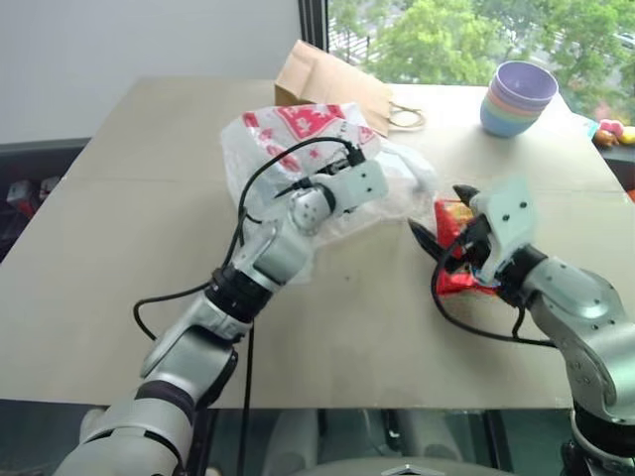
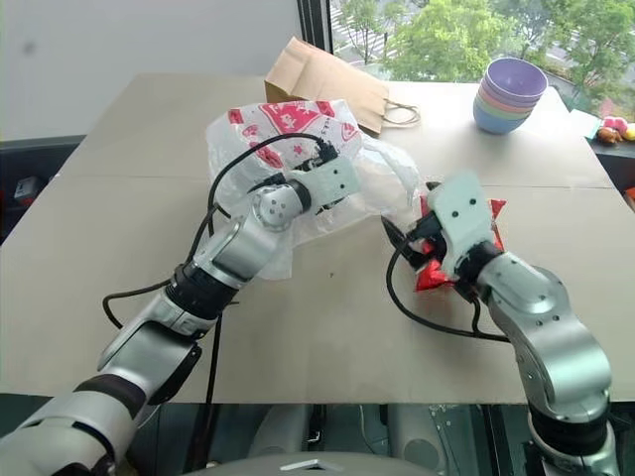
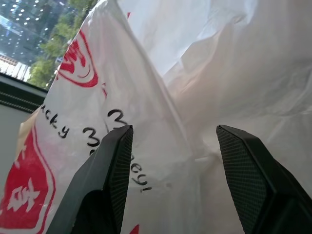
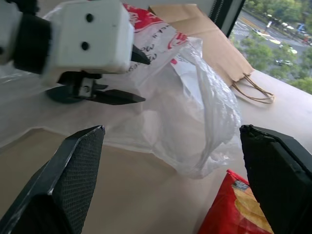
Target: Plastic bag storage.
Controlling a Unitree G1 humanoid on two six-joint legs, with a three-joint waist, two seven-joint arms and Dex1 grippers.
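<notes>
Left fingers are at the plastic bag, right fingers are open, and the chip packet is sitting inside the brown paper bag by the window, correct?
Not quite. The chip packet lies on the table under the right gripper, well apart from the brown paper bag, as the right eye view shows. Left fingers at the plastic bag and open right fingers are correct.
</notes>
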